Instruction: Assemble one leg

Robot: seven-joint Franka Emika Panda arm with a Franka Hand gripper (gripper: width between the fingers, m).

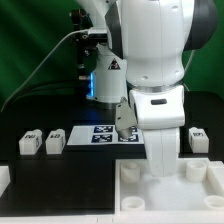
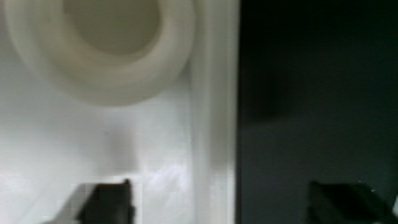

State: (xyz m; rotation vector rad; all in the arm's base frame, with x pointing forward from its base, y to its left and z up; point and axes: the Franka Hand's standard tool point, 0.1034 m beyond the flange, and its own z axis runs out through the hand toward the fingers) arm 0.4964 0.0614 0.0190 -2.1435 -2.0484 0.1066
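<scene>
The large white tray (image 1: 198,186) lies at the front on the exterior view's right. My gripper (image 1: 160,168) hangs low over its far edge, the fingers hard to make out there. In the wrist view the gripper (image 2: 224,201) is open and empty. One dark fingertip (image 2: 103,202) is over the tray's white surface (image 2: 107,140), the other over the black table. A round corner socket (image 2: 111,45) shows close by. Two small white legs (image 1: 30,142) (image 1: 55,141) with tag stickers lie at the left. A third leg (image 1: 198,138) lies at the right, behind the tray.
The marker board (image 1: 103,133) lies flat in the middle, behind my arm. A white block (image 1: 4,180) sits at the front left edge. The tray's straight edge (image 2: 231,120) runs between my fingers, with black table (image 2: 320,100) beyond it.
</scene>
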